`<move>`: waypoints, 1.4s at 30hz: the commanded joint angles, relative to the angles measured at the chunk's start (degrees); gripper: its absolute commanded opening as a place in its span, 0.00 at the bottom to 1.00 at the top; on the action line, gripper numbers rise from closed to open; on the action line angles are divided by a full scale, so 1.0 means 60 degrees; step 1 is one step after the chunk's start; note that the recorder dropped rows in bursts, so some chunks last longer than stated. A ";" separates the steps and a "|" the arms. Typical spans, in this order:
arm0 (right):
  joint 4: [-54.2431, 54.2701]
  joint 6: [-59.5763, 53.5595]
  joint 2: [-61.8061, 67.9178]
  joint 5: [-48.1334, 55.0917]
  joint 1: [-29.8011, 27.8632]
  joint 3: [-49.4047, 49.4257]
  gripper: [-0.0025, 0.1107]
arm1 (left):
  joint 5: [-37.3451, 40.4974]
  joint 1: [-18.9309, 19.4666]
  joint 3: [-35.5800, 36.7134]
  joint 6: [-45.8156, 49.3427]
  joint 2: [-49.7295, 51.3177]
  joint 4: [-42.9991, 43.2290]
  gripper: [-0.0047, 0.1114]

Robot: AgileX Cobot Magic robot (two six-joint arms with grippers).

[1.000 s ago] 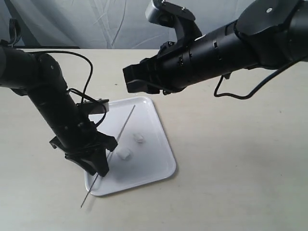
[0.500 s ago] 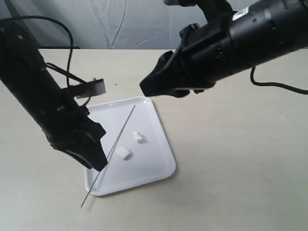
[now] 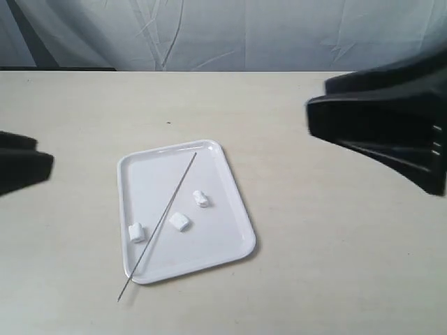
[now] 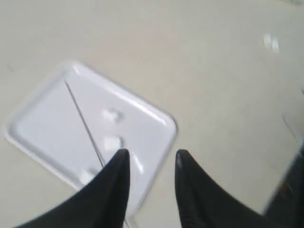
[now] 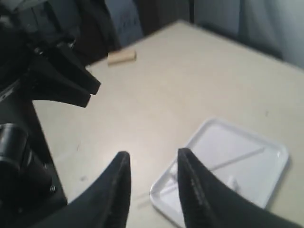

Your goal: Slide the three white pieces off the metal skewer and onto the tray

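The white tray (image 3: 230,183) lies mid-table. The thin metal skewer (image 3: 159,225) rests bare and diagonal across it, its near tip past the rim on the table. The three white pieces lie loose on the tray: one (image 3: 201,198) and another (image 3: 179,222) to the right of the rod, the third (image 3: 137,232) to its left by the rim. My left gripper (image 4: 151,159) hovers open and empty, high above the table left of the tray. Also raised, the right gripper (image 5: 152,164) is open and holds nothing.
The black left arm (image 3: 24,167) shows at the exterior view's left edge, and the right arm (image 3: 391,132) fills its right side. A small tan cylinder (image 5: 121,57) lies on the table far from the tray. Grey cloth hangs behind the table.
Both arms have drawn back from the tray, left going left and right going right. The left gripper has left the skewer's lower end, uncovering the third piece.
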 commanded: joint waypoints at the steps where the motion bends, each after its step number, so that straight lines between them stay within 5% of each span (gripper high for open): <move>1: 0.2718 -0.2680 -0.2558 -0.2000 -0.0024 0.2581 0.31 | -0.2864 -0.0005 0.1574 0.0034 -0.2848 -0.0567 0.32; 8: 0.3639 -0.3207 -0.4879 -0.2327 -0.0024 0.5036 0.31 | -0.3897 -0.0005 0.3447 0.0094 -0.4895 -0.1529 0.32; 18: 0.3826 -0.3222 -0.5376 -0.3045 -0.0024 0.6918 0.31 | -0.5960 -0.0005 0.5306 0.0308 -0.5267 -0.2419 0.32; 42: 0.3805 -0.3222 -0.5376 -0.3484 -0.0024 0.7270 0.31 | -0.5947 -0.0005 0.7091 0.0243 -0.5267 -0.2862 0.32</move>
